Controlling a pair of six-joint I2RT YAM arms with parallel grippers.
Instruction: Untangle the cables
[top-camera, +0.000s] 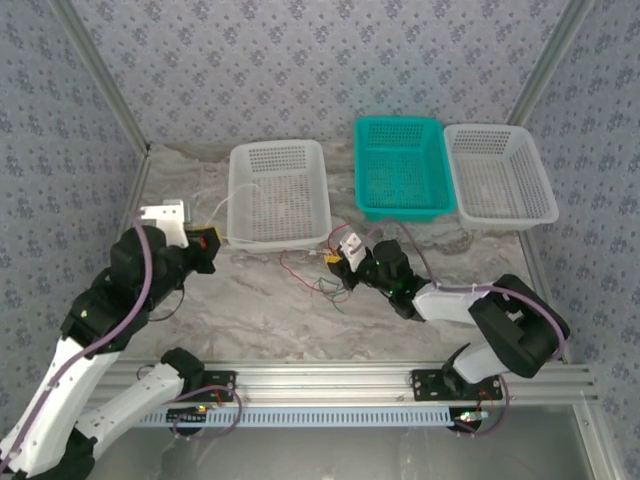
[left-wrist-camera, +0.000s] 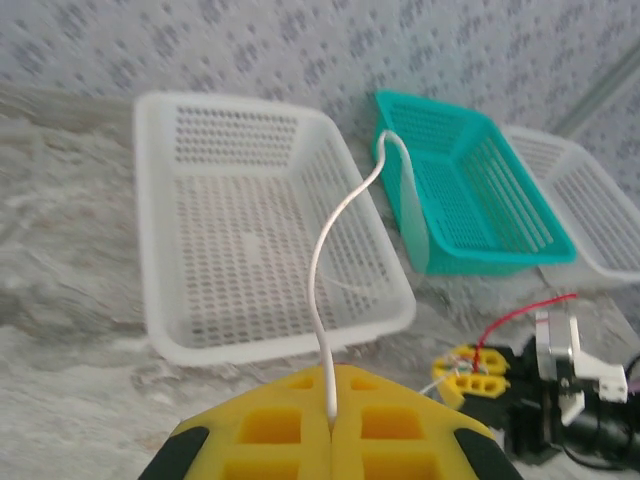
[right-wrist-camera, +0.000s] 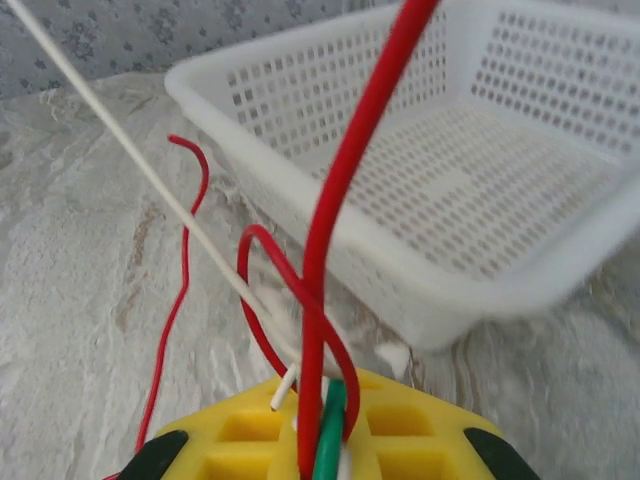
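While pale cable (left-wrist-camera: 318, 270) is pinched in closed left fingers (left-wrist-camera: 280, 425), red cable (right-wrist-camera: 345, 180) and green cable (right-wrist-camera: 330, 430) are between part-open right fingers (right-wrist-camera: 250, 440); tangle (top-camera: 318, 278) seen on surface (top-camera: 250, 305), near side of white basket (top-camera: 275, 241).

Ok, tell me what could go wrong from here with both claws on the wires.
1. The right claw is part open around the red cable and green cable, the pale cable crossing them; pulling may tighten the tangle instead of freeing it.
2. The left claw grips the pale cable close by the white basket; a pull could snag its rim or drag it.
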